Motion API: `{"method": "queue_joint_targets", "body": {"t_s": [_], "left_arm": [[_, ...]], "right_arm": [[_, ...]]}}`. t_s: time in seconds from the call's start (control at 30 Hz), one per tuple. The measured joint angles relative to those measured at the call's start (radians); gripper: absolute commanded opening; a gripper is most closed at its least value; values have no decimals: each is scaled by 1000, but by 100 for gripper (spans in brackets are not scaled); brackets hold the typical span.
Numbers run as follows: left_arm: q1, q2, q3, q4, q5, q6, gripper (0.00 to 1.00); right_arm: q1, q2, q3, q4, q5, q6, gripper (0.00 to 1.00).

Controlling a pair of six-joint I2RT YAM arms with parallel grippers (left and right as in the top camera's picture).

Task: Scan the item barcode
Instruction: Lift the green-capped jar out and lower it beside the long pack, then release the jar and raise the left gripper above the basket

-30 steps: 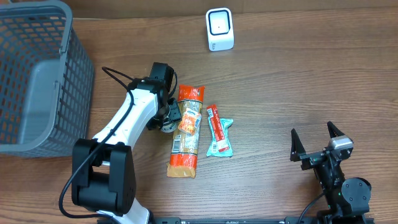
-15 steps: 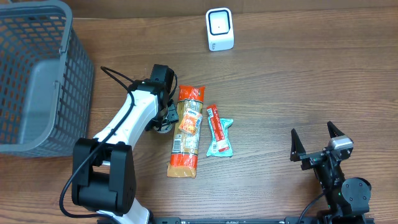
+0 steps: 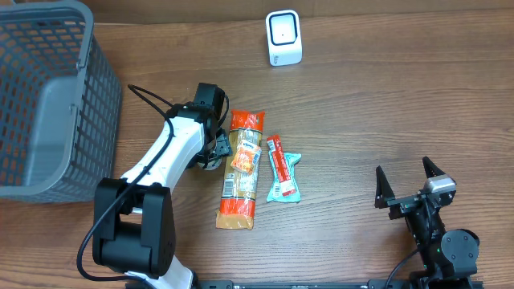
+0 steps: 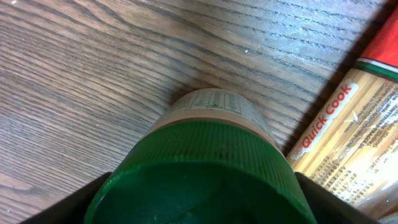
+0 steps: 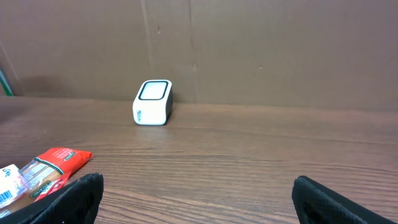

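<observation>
A jar with a green ribbed lid (image 4: 199,162) and a pale label stands on the wood, filling the left wrist view. My left gripper (image 4: 202,190) straddles the lid, one dark finger (image 4: 93,193) on each side; whether they press on it is unclear. From overhead the left gripper (image 3: 215,151) covers the jar, just left of a long orange pasta packet (image 3: 241,168). The white barcode scanner (image 3: 283,38) stands at the back, also in the right wrist view (image 5: 153,102). My right gripper (image 3: 409,183) rests open and empty at the front right.
A grey mesh basket (image 3: 48,96) fills the far left. A small teal and red snack packet (image 3: 283,168) lies right of the pasta packet (image 4: 348,143). Bare wood lies between the packets and the right gripper (image 5: 196,193).
The left gripper has shifted slightly over the jar, hiding more of it from above. The right arm and the packets have not moved.
</observation>
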Motion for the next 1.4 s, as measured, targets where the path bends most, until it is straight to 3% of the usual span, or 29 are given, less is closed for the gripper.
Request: {"method": "queue_joint_targets", "body": {"t_s": [0.23, 0.37, 0.7, 1.0, 1.4], "left_arm": [[2, 0, 18, -41, 3, -11, 93], [21, 0, 124, -122, 3, -10, 93], [89, 0, 581, -378, 3, 50, 93], [130, -29, 882, -518, 3, 78, 100], [322, -199, 981, -565, -108, 100, 100]], "right_arm": [[0, 0, 0, 0, 0, 0, 100], [0, 0, 0, 0, 0, 0, 100], [0, 0, 0, 0, 0, 0, 100], [0, 0, 0, 0, 0, 0, 100], [0, 0, 0, -1, 0, 0, 100]]}}
